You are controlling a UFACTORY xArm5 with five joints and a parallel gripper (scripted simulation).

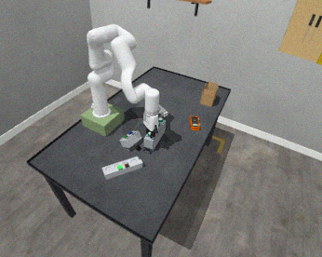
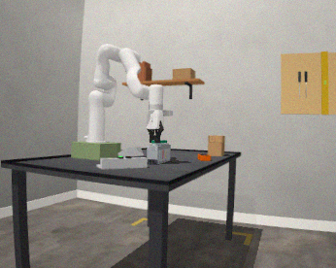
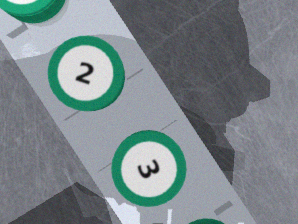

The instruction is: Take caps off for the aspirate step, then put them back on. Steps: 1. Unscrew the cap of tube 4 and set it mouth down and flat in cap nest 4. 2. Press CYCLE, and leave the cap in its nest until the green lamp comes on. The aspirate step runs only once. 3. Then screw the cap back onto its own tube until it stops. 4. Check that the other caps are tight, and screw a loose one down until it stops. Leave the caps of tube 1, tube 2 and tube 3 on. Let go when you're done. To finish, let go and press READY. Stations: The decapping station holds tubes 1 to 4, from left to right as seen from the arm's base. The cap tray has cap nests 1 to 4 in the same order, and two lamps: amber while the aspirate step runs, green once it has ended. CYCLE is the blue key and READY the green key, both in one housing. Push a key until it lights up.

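Observation:
The decapping station point(image 1: 154, 135) stands mid-table, and it also shows in the exterior view point(image 2: 158, 151). In the wrist view its grey block carries green-rimmed white caps marked 2 point(image 3: 86, 73) and 3 point(image 3: 148, 168). The edge of another cap point(image 3: 27, 7) shows at top left, and the edge of one more point(image 3: 207, 221) at the bottom. My gripper point(image 1: 150, 128) point(image 2: 154, 137) points straight down just above the station. Its fingers stand partly apart and hold the cap at the station's near end. They are out of the wrist view.
The key housing point(image 1: 130, 139) sits left of the station. The cap tray point(image 1: 122, 169) lies nearer the front edge with a green light point(image 1: 120, 165) on it. An orange device point(image 1: 194, 122) and a cardboard box point(image 1: 209, 94) lie to the right. My arm's green base point(image 1: 101, 119) is at the left.

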